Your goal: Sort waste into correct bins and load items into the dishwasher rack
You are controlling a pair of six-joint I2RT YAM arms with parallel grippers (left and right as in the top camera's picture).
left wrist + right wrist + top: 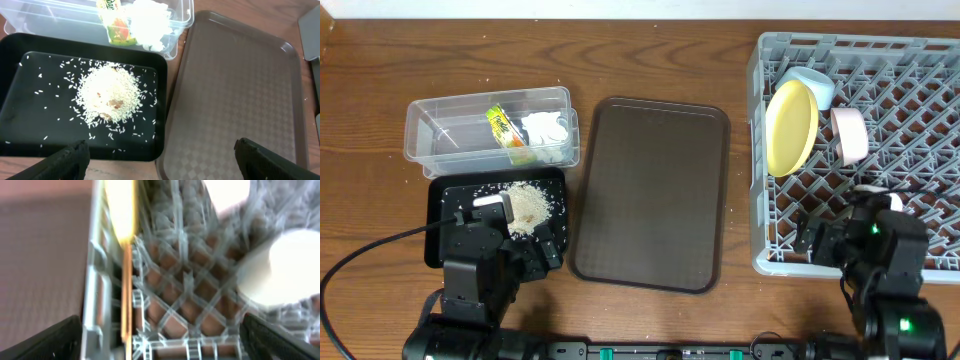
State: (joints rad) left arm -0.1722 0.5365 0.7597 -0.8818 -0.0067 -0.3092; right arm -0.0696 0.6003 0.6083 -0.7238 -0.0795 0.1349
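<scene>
Right wrist view: chopsticks (pixel 127 295) lie in the dishwasher rack (pixel 97 305) along its left wall, long axis pointing away from the right gripper (pixel 162 345), jaws spread and empty. The left gripper (pixel 160 162), likewise released, hangs over the black tray (pixel 20 105).

Wooden table (pixel 650 50) bears tub (pixel 445 135), black tray (pixel 445 195), brown tray (pixel 650 190), rack (pixel 880 42)

We count one grey rack (pixel 757 150), one yellow plate (pixel 790 125), one light blue bowl (pixel 815 88) and two white bowls (pixel 850 135); one clear tub (pixel 416 130), one wrapper (pixel 503 128), one napkin (pixel 545 130); one black tray (pixel 445 195), one heap of rice (pixel 528 205); one brown serving tray (pixel 650 190).
</scene>
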